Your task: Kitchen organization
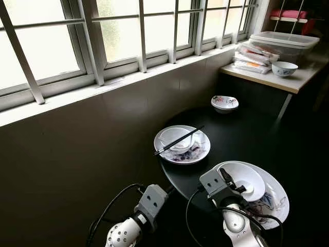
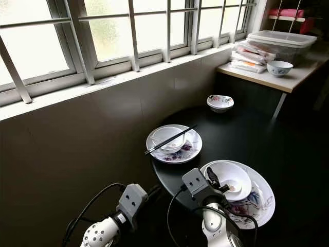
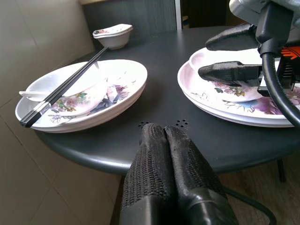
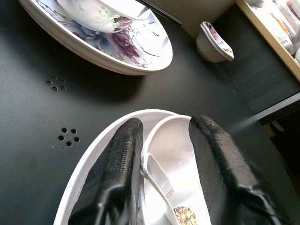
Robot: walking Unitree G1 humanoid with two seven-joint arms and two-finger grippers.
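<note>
On the round black table (image 1: 241,134) the near floral plate (image 1: 275,206) holds a white bowl (image 1: 249,175) with a white spoon (image 4: 157,176) in it. My right gripper (image 4: 166,123) is open and straddles that bowl's near rim, with one finger over the bowl and the other outside it above the plate. The far plate (image 1: 200,152) carries another bowl (image 1: 172,136) with black chopsticks (image 1: 180,140) laid across it and a spoon (image 3: 30,94). Shut with nothing in it, my left gripper (image 3: 164,129) hovers just above the table's near edge.
A small floral bowl (image 1: 224,103) stands at the table's far side. The counter (image 1: 293,80) at the back right holds a blue-and-white bowl (image 1: 284,68), packets and lidded plastic containers (image 1: 282,43). A dark tiled wall under the window sill (image 1: 103,90) runs along the left.
</note>
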